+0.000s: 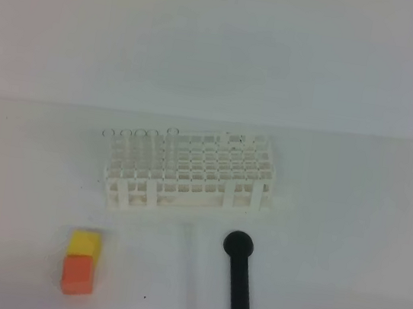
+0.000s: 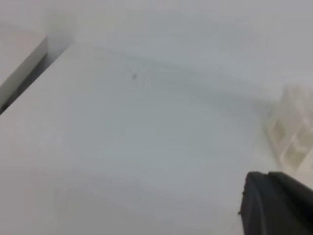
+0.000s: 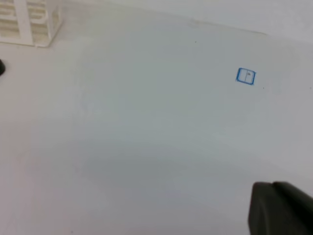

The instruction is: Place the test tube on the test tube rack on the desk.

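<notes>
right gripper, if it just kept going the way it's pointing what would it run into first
Probably nothing but bare desk: in the right wrist view the way ahead looks free. The small blue square mark lies ahead, flat on the surface. The rack is far off to the left. Depth is unclear.

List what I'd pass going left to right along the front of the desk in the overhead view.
Orange block with the yellow block just behind it → test tube → black round-headed stick.

Left gripper (image 2: 276, 205) shut, nothing held; right gripper (image 3: 281, 208) shut, nothing held
</notes>
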Tool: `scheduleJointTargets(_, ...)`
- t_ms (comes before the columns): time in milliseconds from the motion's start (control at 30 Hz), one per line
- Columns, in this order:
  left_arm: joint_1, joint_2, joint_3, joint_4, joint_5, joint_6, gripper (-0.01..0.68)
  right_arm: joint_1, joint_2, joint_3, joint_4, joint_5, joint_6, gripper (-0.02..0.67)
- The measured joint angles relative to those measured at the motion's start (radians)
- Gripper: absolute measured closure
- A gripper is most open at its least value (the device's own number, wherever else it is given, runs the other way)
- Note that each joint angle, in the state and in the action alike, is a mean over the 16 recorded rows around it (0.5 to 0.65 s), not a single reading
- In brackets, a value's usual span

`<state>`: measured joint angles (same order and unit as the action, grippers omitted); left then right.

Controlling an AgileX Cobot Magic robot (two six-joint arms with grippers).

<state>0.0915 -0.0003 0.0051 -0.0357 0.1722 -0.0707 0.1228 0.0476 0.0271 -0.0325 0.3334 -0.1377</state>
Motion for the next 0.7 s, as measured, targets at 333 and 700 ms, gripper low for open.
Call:
scheduleJointTargets(333, 0.000, 0.000, 0.000, -0.193, -0.274, -0.128, 0.673, 0.000, 0.000, 0.000, 0.000, 0.000, 0.000, 0.650)
scheduleJointTargets(700, 0.000, 0.000, 0.000, -0.473, -0.583, -0.407, 0.673, 0.000, 0.000, 0.000, 0.000, 0.000, 0.000, 0.650)
